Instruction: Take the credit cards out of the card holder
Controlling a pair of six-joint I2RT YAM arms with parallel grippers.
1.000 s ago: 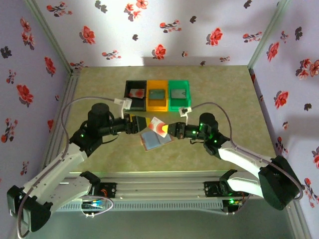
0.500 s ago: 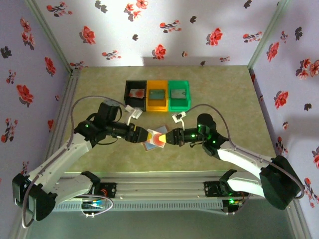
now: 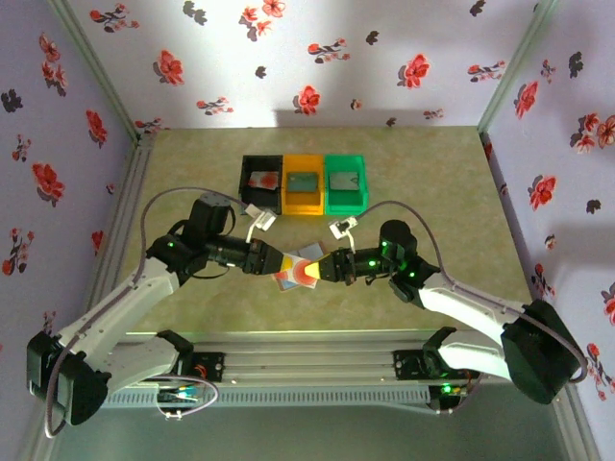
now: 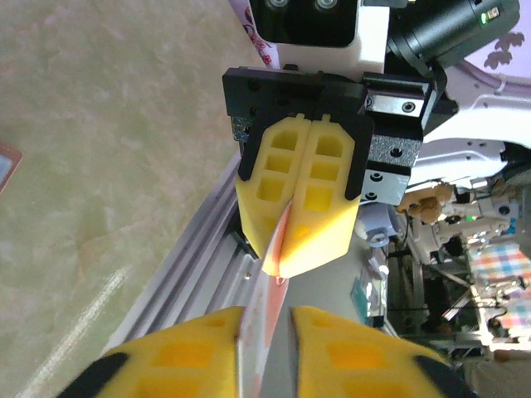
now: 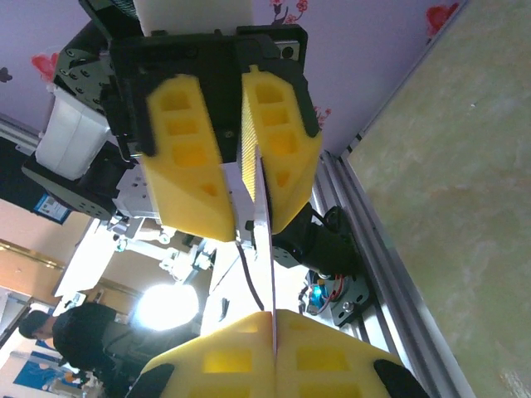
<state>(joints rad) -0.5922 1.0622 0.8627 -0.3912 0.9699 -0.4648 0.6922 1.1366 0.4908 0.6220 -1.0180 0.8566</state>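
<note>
Top view: both arms meet above the table (image 3: 192, 173), on the near side of the orange bin (image 3: 304, 182), which sits between a black bin (image 3: 261, 182) and a green bin (image 3: 346, 182). The left gripper (image 3: 286, 261) and right gripper (image 3: 322, 267) point tip to tip, with a white-and-red credit card (image 3: 306, 272) between them. The card holder (image 3: 282, 281) lies flat just under the grippers, nearer the arm bases than the orange bin and mostly covered by them.

The top view doesn't show how the jaws stand, but the wrist views do. Right wrist view: its own yellow pads are pressed together on the card's edge, so it is closed and gripping the card. The left gripper opposite has a narrow gap. The card sits in that gap against one pad and the other pad stands off it.

Left wrist view: same thing. Its jaws are slightly apart around the card and not clamped. A tan-edged corner of the card holder shows on the table at the frame's left edge.
</note>
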